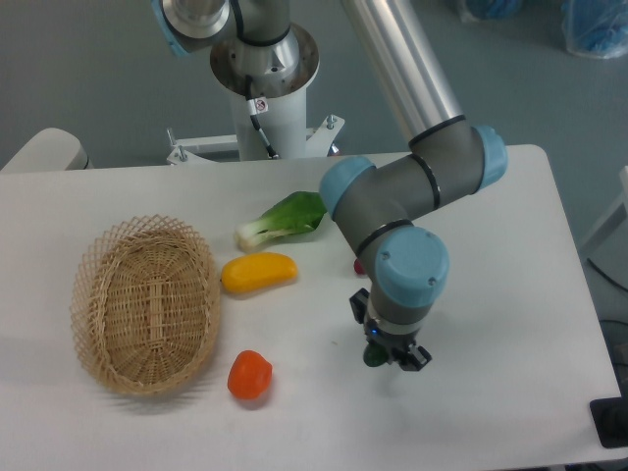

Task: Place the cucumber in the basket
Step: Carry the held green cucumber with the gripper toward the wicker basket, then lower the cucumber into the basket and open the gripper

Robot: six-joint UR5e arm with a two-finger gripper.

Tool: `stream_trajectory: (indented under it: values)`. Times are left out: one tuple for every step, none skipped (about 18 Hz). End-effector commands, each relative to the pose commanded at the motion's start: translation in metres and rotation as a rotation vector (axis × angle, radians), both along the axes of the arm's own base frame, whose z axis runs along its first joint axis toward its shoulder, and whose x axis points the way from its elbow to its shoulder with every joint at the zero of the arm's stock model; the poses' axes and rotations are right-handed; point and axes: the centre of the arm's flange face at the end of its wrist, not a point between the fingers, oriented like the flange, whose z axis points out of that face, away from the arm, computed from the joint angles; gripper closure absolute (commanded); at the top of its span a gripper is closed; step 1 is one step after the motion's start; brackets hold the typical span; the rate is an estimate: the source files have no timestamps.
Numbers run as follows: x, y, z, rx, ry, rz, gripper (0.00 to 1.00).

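The cucumber (374, 357) shows only as a small dark green, glossy bit at the front, just right of centre; the rest is hidden under my gripper (392, 355). The gripper points straight down over it, a little way above the table. Its fingers are mostly hidden by the wrist, so I cannot tell whether they are closed on the cucumber. The oval tan wicker basket (147, 304) lies at the left of the table, holds nothing, and is well apart from the gripper.
A yellow vegetable (259, 273) lies just right of the basket. A red-orange vegetable (250, 375) sits at the basket's front right. A bok choy (285, 220) lies behind them. A small red thing (359, 266) peeks out by the arm. The robot base (263, 78) stands at the back.
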Motion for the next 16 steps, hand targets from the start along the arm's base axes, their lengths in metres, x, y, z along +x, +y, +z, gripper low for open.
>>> stream_trajectory:
  values:
    - [0.023,0.008,0.005,-0.001,-0.005,0.041,0.95]
    - [0.037,0.013,0.006,-0.004,-0.011,0.046,0.95]
    - [0.052,0.019,0.008,-0.002,-0.012,0.048,0.95]
    - [0.067,0.023,0.009,0.001,-0.020,0.058,0.95]
    - [0.083,0.027,0.011,0.003,-0.026,0.067,0.95]
    - [0.101,0.032,0.012,0.004,-0.033,0.074,0.95]
    - [0.121,0.036,0.011,-0.003,-0.038,0.074,0.95]
    - [0.138,0.039,0.012,-0.006,-0.041,0.074,0.95]
    - [0.155,0.042,0.012,-0.006,-0.044,0.074,0.95]
    - [0.168,0.045,0.017,0.004,-0.052,0.089,0.95]
    - [0.178,0.048,0.022,0.019,-0.067,0.114,0.95]
    - [0.187,0.049,0.025,0.031,-0.082,0.129,0.95]
    - [0.196,0.052,0.026,0.034,-0.089,0.127,0.95]
    - [0.206,0.056,0.027,0.034,-0.089,0.124,0.95]
    - [0.217,0.060,0.028,0.034,-0.090,0.129,0.95]
    - [0.227,0.064,0.027,0.034,-0.088,0.141,0.95]
